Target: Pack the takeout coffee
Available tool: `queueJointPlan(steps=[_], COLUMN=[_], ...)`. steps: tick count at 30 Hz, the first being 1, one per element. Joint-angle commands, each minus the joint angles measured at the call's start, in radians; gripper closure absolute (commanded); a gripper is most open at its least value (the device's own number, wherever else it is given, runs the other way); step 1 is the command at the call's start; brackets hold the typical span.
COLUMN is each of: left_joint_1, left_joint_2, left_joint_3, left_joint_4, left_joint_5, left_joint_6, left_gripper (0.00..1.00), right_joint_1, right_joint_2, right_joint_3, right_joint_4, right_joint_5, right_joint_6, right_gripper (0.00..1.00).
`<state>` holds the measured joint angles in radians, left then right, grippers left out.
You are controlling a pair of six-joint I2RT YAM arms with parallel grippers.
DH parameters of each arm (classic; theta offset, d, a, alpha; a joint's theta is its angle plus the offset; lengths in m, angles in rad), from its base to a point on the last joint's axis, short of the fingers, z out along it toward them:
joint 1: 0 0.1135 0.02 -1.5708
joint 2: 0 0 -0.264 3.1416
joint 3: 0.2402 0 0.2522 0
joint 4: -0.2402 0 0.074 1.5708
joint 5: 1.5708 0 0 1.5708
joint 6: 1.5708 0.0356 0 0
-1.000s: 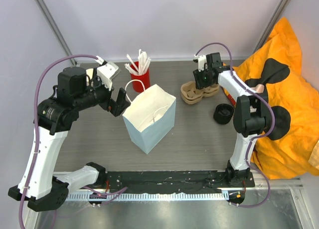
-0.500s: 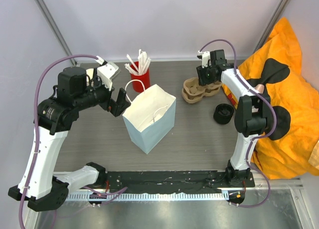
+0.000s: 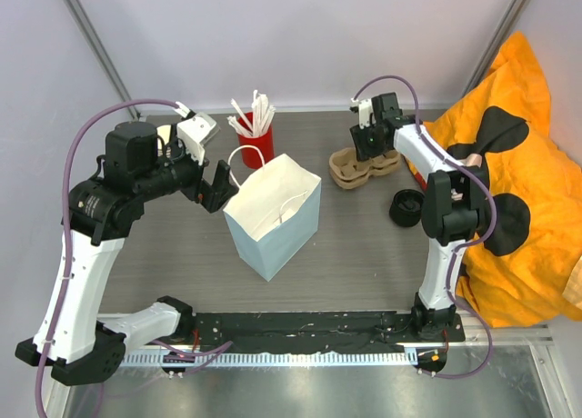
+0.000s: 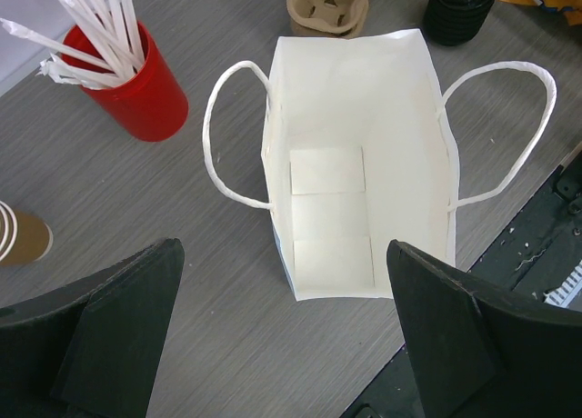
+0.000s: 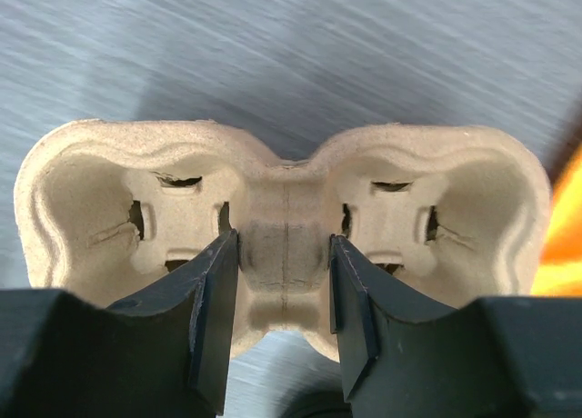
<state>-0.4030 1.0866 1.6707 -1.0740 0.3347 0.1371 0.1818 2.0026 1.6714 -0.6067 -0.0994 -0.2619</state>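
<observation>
View from my right hand [image 5: 282, 245]. My two dark fingers [image 5: 214, 313] reach into a moulded cardboard cup carrier [image 5: 282, 177], one in each of its two wells. They press against either side of the narrow central bridge between the wells. Each well opens toward the camera and has slits cut in its walls. The grey brushed bench [image 5: 273, 45] shows beyond the carrier. Orange cloth [image 5: 566, 254] appears at the right margin. A dark rounded object [image 5: 305, 407] at the bottom margin is too cropped to identify.

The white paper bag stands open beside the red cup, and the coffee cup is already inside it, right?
No. The white paper bag does stand open beside the red cup, but it is empty. The left wrist view shows the coffee cup outside it, on the table.
</observation>
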Motion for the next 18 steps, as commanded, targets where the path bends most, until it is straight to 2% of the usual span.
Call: queueJointPlan(steps=[1, 2, 3, 4, 5, 6, 7, 8, 11, 18], left_joint_1=[0.009, 0.009, 0.009, 0.01, 0.01, 0.012, 0.012, 0.012, 0.015, 0.015], left_joint_2=[-0.004, -0.007, -0.007, -0.008, -0.011, -0.01, -0.011, -0.01, -0.011, -0.013], left_joint_3=[0.027, 0.023, 0.023, 0.02, 0.018, 0.018, 0.017, 0.015, 0.018, 0.017], left_joint_4=[0.02, 0.02, 0.02, 0.022, 0.02, 0.02, 0.023, 0.025, 0.022, 0.022], left_joint_5=[0.023, 0.023, 0.023, 0.023, 0.021, 0.023, 0.024, 0.023, 0.026, 0.026], left_joint_6=[-0.011, -0.011, -0.011, -0.01, -0.01, -0.011, -0.011, -0.011, -0.013, -0.011], left_gripper=[0.0, 0.0, 0.0, 0.0, 0.0, 0.0, 0.0, 0.0, 0.0, 0.0], right_joint_1=[0.026, 0.053, 0.062, 0.035, 0.028, 0.037, 0.051, 0.064, 0.022, 0.022], right_joint_2=[0.012, -0.01, -0.024, -0.007, 0.008, 0.008, -0.014, -0.019, -0.01, -0.103], right_joint_3=[0.058, 0.007, -0.042, -0.018, 0.034, 0.021, -0.011, -0.037, 0.019, 0.048], right_joint_4=[0.012, 0.068, 0.09, 0.032, 0.0, 0.004, 0.078, 0.091, 0.032, 0.036], right_joint_5=[0.072, 0.169, 0.193, 0.076, 0.049, 0.081, 0.202, 0.208, 0.077, 0.095], right_joint_6=[-0.029, -0.061, -0.068, -0.044, 0.001, -0.013, -0.035, -0.052, 0.004, -0.002], right_gripper=[0.77, 0.77, 0.77, 0.77, 0.77, 0.78, 0.78, 0.78, 0.78, 0.78])
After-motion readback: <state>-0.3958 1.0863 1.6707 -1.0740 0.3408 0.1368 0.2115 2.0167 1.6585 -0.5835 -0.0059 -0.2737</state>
